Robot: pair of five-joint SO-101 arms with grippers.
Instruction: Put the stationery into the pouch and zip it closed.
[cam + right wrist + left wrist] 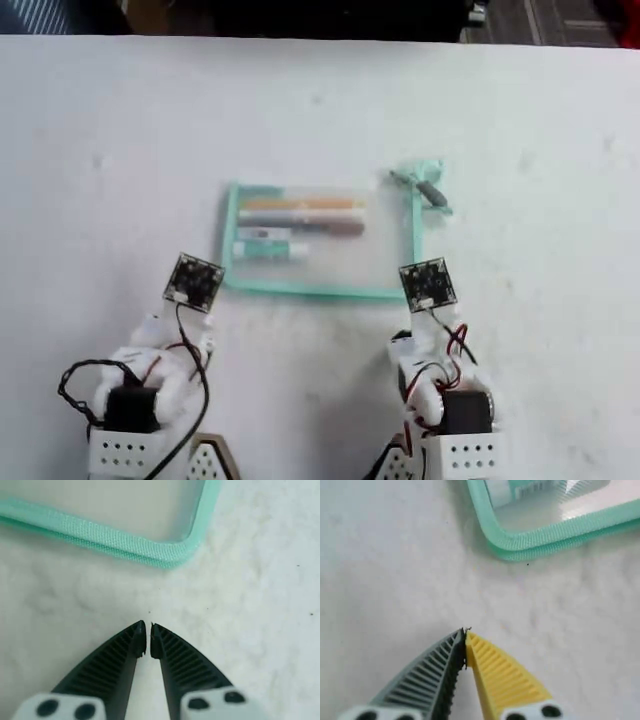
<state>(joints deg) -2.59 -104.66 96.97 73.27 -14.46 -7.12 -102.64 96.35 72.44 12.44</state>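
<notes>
A clear pouch with a mint-green border lies flat mid-table, holding pens and a small white item. Its zipper pull with a green tab sticks out at the far right corner. My left gripper is shut with nothing in it, just short of the pouch's near left corner. My right gripper is shut and holds nothing, close to the pouch's near right corner. In the high view both arms sit at the near edge, left and right.
The white table spreads bare around the pouch, with open room on the left, right and far side. A dark strip runs beyond the table's far edge.
</notes>
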